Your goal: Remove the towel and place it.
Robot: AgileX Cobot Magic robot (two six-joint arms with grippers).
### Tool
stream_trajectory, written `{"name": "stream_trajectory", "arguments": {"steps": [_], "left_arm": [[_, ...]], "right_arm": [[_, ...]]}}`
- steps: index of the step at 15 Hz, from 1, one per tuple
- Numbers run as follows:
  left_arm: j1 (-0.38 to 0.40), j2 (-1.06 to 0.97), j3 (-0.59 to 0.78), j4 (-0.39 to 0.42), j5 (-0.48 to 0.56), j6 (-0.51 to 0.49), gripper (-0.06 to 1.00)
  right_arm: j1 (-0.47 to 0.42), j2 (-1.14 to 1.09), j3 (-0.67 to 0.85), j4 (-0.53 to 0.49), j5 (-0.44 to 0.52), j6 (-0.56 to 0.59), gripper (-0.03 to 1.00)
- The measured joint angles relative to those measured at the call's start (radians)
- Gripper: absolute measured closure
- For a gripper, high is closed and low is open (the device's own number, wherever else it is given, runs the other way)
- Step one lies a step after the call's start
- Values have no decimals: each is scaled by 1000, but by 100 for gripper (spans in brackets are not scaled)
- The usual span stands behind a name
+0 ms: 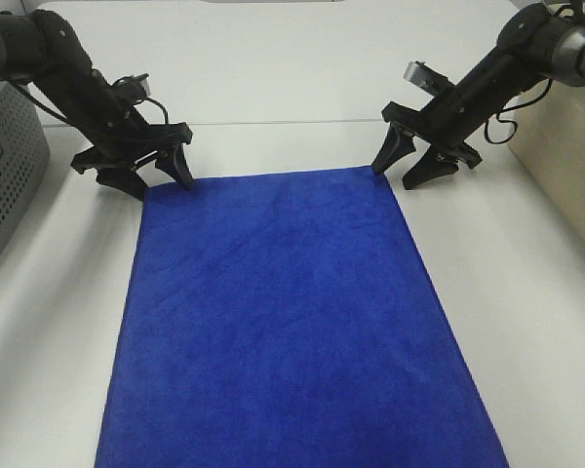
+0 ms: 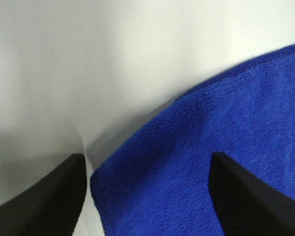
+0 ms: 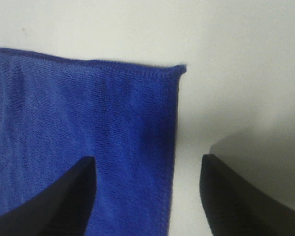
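Basket (image 1: 5, 166): grey, perforated, sitting well apart from the towel (image 1: 292, 322), off its left edge.
Left hand (image 1: 164, 183): wide open, holding nothing, fingers straddling the towel's far-left corner.
Towel: blue, spread out flat on the white tabletop (image 1: 526, 322).
Right hand (image 1: 394, 175): open as well, empty, straddling the towel's far-right corner.

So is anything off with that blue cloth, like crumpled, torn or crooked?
Nothing stands out. The towel lies flat and smooth on the table, with its hem intact at both far corners. The left gripper and right gripper are open, one at each corner, holding nothing.
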Motion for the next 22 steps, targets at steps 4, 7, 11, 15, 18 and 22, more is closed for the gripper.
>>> {"name": "stream_trajectory", "arguments": {"steps": [4, 7, 11, 15, 18, 22], "left_arm": [[0, 3, -5, -12, 0, 13, 27], [0, 4, -5, -19, -1, 23, 28], [0, 6, -5, -56, -4, 28, 28], [-1, 15, -5, -84, -25, 37, 44], [-1, 24, -5, -95, -41, 52, 66], [-1, 28, -4, -97, -48, 76, 91]], "right_arm": [[0, 13, -3, 36, 0, -8, 35], [0, 26, -6, 70, 2, -18, 35], [34, 48, -14, 114, 1, -26, 37], [46, 56, -14, 110, -15, -26, 50], [46, 58, -14, 74, -34, -26, 72], [46, 59, -14, 59, -52, -34, 95]]}}
